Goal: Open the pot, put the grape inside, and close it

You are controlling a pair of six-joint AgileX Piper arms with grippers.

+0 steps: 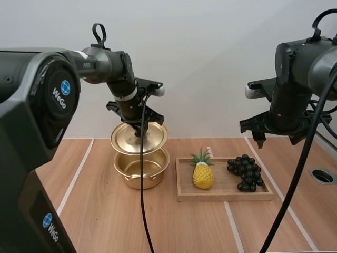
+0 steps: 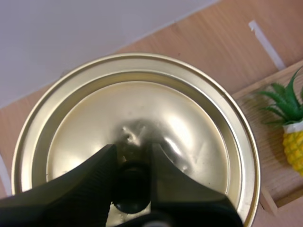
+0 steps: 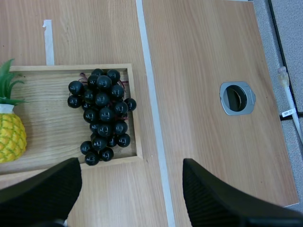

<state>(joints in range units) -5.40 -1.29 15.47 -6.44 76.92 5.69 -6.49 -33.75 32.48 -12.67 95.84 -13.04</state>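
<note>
The left tool (image 1: 140,125) is clamped on the knob of the gold lid (image 1: 139,138), holding it in the air just above the open pot (image 1: 142,169). The right tool (image 1: 274,129) hangs high near the right end of the wooden tray (image 1: 226,196), fingers spread wide and gripping nothing. The grapes (image 1: 245,173) lie in that end of the tray, with a toy pineapple (image 1: 203,175) beside them on the pot's side, all on the table (image 1: 100,211).
</note>
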